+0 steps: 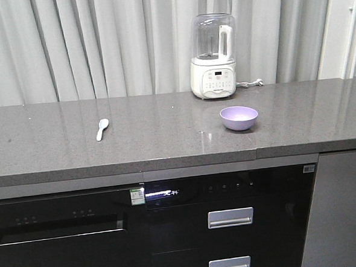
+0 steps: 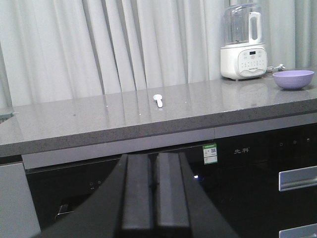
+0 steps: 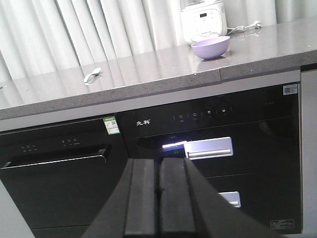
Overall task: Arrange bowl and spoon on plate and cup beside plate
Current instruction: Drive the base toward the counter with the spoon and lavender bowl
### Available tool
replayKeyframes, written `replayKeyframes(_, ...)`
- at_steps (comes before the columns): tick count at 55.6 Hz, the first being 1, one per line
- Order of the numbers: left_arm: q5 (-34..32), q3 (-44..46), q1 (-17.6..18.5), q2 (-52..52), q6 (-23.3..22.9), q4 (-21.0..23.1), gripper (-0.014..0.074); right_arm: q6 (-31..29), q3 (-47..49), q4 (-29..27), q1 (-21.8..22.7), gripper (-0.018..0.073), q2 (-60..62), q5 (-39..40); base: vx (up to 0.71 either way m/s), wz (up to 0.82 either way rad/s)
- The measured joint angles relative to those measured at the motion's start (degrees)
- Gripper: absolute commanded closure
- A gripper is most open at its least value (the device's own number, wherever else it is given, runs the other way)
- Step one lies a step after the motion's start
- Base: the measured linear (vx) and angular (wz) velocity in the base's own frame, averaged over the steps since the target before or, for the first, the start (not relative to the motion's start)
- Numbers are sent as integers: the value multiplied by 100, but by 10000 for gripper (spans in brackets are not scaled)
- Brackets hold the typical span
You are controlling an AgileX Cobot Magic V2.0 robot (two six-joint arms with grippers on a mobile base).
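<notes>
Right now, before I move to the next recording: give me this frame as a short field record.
bowl: upright on counter, right side, empty
spoon: on counter, left, apart from bowl
plate: not in view
cup: not in view
blender: behind bowl, near curtain
left hand: shut, holding nothing
right hand: shut, holding nothing
</notes>
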State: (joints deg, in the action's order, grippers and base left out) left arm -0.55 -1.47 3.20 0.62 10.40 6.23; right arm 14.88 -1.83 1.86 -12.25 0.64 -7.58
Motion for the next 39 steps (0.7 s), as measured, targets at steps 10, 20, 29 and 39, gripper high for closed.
replayKeyframes(10, 0, 0, 0, 0, 0, 0, 594, 0, 0, 0, 0, 568, 0, 0, 0, 0)
replayKeyframes(20, 0, 0, 0, 0, 0, 0, 594, 0, 0, 0, 0, 568, 0, 0, 0, 0)
replayKeyframes(29, 0, 0, 0, 0, 0, 0, 594, 0, 0, 0, 0, 568, 0, 0, 0, 0)
replayKeyframes(39, 0, 0, 0, 0, 0, 0, 594, 0, 0, 0, 0, 568, 0, 0, 0, -1)
